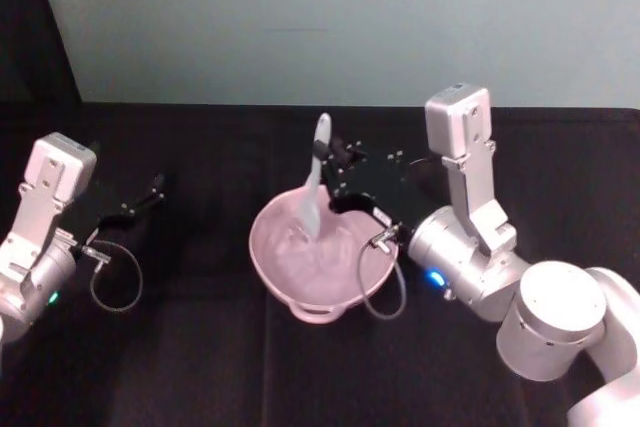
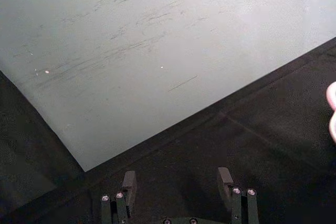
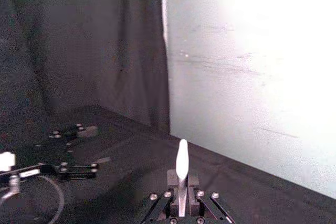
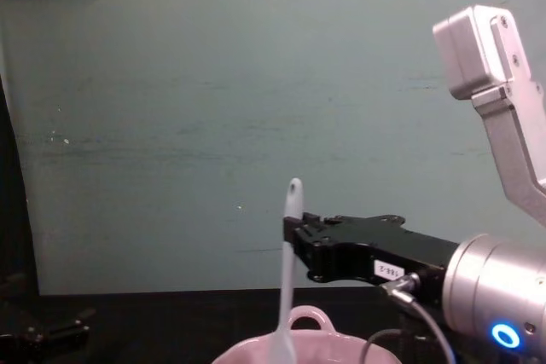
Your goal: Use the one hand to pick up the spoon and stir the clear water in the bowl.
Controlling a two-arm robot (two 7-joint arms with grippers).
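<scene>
The pale pink bowl with a wavy rim sits mid-table and holds clear water. The white spoon stands nearly upright with its scoop end down in the bowl. My right gripper reaches in from the right and is shut on the spoon's handle, above the bowl's far side. From the chest, the spoon rises out of the bowl with the right gripper clamped below its top. The right wrist view shows the handle tip sticking up between the shut fingers. My left gripper rests open at the far left.
A black cloth covers the table, and a pale green wall stands behind it. A cable loop hangs by the left wrist and another by the right wrist at the bowl's edge. The left gripper faces bare cloth.
</scene>
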